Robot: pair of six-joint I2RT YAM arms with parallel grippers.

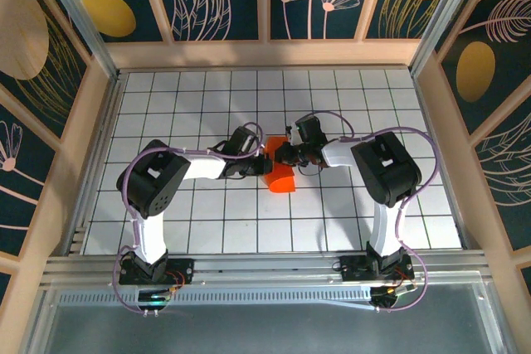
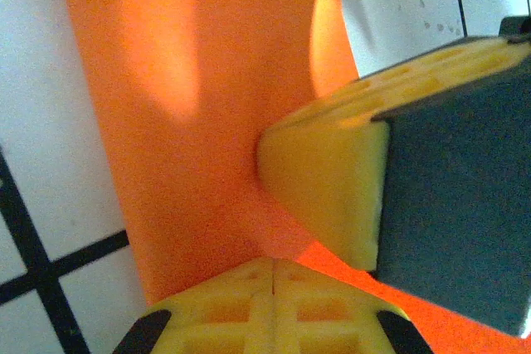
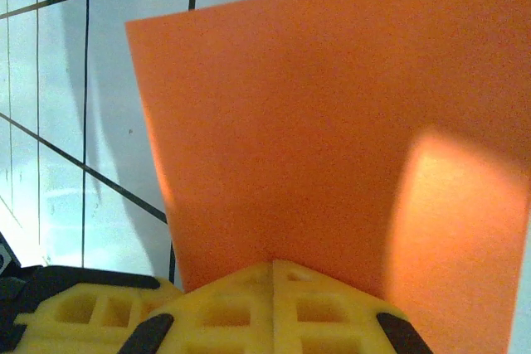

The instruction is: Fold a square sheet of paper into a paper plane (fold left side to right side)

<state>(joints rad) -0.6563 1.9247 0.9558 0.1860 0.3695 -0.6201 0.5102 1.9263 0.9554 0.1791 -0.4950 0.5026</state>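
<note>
The white gridded surface (image 1: pixel 207 230) spreads under both my arms, which bend inward and meet near its centre. The square sheet of paper (image 1: pixel 280 178) sits there, bright orange, between my two end effectors. Its lower edge curls down towards 6 o'clock and the rest is lifted towards the fingers.

My left end effector (image 1: pixel 259 155) comes in from 9 o'clock of the sheet. In its wrist view the yellow fingers (image 2: pixel 249 312) are pressed together at 6 o'clock, pinching the sheet, which rises from between them towards 12 o'clock.

My right end effector (image 1: pixel 286 155) comes in from about 3 o'clock of the sheet. Its wrist view shows yellow fingers (image 3: pixel 315 312) likewise pressed together on the sheet's near edge, and the orange sheet stands above them.

In the left wrist view, a yellow finger (image 2: pixel 323 188) of the right end effector touches the paper at 3 o'clock.
</note>
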